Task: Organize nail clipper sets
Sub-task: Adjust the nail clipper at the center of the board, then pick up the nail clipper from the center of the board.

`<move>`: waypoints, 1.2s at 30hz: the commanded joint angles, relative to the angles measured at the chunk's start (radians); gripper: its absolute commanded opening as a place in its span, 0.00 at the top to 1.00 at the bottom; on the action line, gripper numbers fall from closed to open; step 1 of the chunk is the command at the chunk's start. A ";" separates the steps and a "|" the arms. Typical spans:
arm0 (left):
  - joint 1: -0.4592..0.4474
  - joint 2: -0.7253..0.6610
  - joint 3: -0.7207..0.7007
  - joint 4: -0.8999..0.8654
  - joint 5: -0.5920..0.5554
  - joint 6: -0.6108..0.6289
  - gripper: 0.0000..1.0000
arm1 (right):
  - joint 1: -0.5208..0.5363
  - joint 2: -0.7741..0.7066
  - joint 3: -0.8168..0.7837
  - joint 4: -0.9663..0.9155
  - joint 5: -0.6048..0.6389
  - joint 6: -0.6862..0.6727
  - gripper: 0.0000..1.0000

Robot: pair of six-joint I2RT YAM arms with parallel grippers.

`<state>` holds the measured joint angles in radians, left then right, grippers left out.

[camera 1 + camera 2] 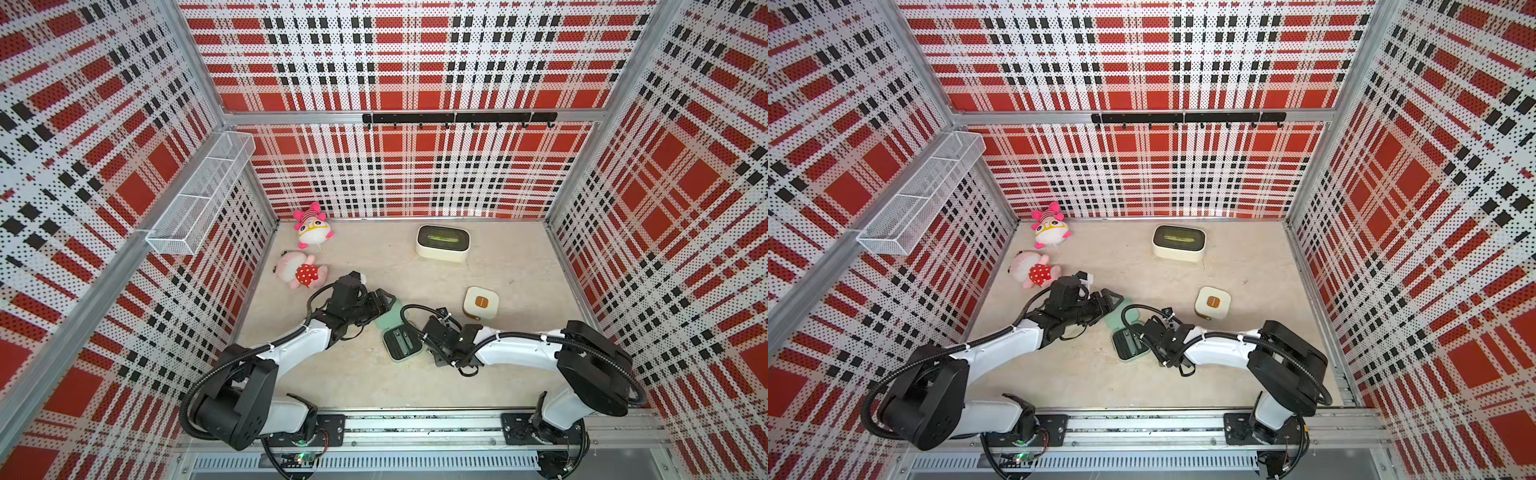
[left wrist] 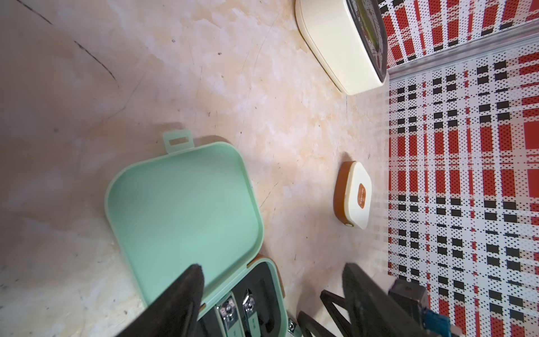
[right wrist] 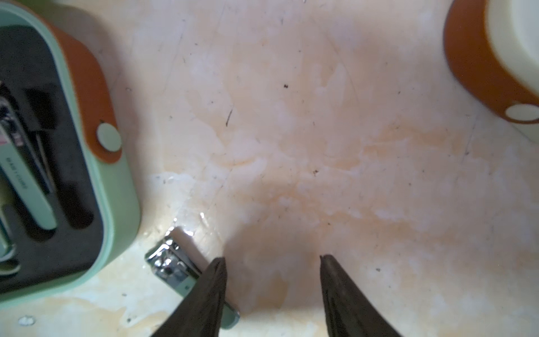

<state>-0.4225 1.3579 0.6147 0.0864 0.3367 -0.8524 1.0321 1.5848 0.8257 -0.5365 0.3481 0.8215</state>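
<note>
Right tool (image 3: 271,258), clipper (image 3: 172,264) head toward case (image 3: 116,186)

Left arm (image 1: 299,340): glossy white shell links set between bulky matt-black joint housings.
Right arm (image 1: 519,349): same build, with white links and rounded black joints.
Cables (image 1: 196,385): black ribbed conduit looped along each arm and cinched with white ties; thinner black wires near the wrists.
Left tool (image 2: 272,266): two dark tapering fingers with coarse, worn faces; from above, an open triangular frame.
Right tool (image 3: 272,258): two brown-black fingers narrowing to blunt tips.
Base plates (image 1: 328,428): black, bolted to a silver aluminium rail (image 1: 415,424).
Indicator light (image 1: 301,457): small green glow under the left base.
</note>
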 commanded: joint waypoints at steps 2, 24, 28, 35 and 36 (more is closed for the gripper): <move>0.007 0.019 0.017 0.022 0.013 0.015 0.21 | 0.013 -0.047 0.023 0.012 -0.037 -0.077 0.47; 0.029 0.053 0.005 0.051 0.020 0.015 0.21 | 0.014 0.097 0.083 0.096 -0.171 -0.195 0.59; 0.030 0.059 0.003 0.056 0.021 0.015 0.21 | 0.012 0.103 0.075 0.102 -0.165 -0.188 0.61; 0.034 0.069 0.007 0.059 0.024 0.018 0.22 | 0.012 0.112 0.075 0.101 -0.160 -0.182 0.72; 0.035 0.069 0.007 0.059 0.025 0.019 0.22 | 0.012 0.112 0.075 0.101 -0.161 -0.181 0.73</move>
<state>-0.3977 1.4166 0.6147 0.1238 0.3511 -0.8497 1.0386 1.6825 0.9070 -0.4435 0.1864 0.6365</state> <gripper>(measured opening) 0.785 0.280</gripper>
